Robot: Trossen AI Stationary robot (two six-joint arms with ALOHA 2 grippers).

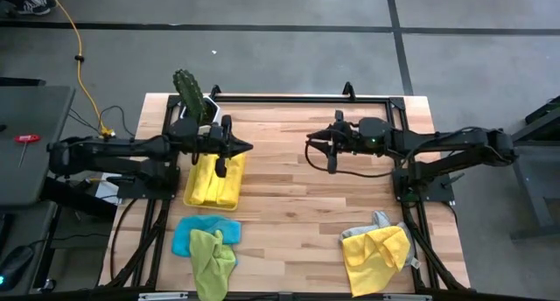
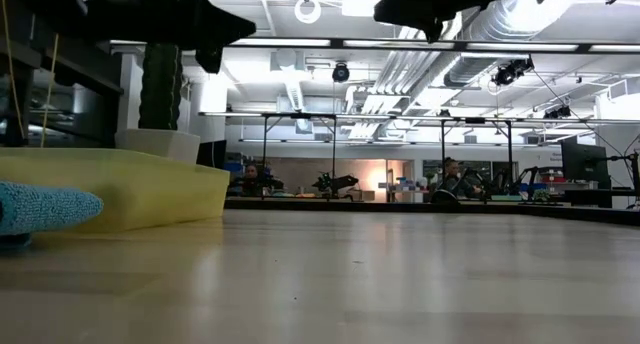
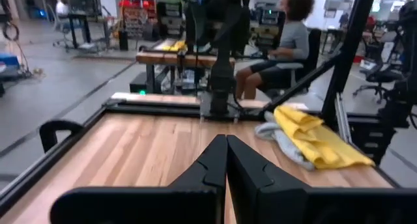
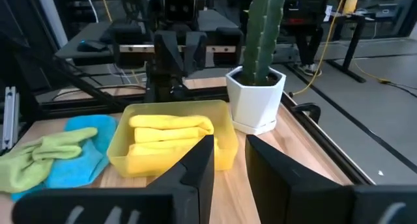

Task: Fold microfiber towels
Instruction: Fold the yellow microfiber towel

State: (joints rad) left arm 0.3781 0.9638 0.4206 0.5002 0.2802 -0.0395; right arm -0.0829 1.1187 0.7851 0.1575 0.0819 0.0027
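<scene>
Folded yellow microfiber towels [image 1: 213,187] [image 4: 171,127] lie in a yellow tray [image 1: 187,196] [image 4: 225,123] at the table's left. At the near left, a lime green towel [image 1: 213,259] [image 4: 39,155] lies crumpled, partly over a light blue towel [image 1: 197,231] [image 4: 81,152]. Near the right corner, a yellow towel [image 1: 376,257] [image 3: 316,138] lies bunched over a grey one [image 1: 366,229] [image 3: 280,144]. My left gripper [image 1: 248,146] [image 3: 226,160] is shut and empty, held level above the tray's far end. My right gripper [image 1: 310,139] [image 4: 229,165] hangs open over the table's middle, facing the left one.
A cactus in a white pot [image 1: 191,98] [image 4: 255,97] stands at the far left, just behind the tray. A black frame [image 1: 289,98] runs along the table's edges. Bare wood [image 1: 293,213] lies between the two groups of towels. People sit at desks in the room beyond.
</scene>
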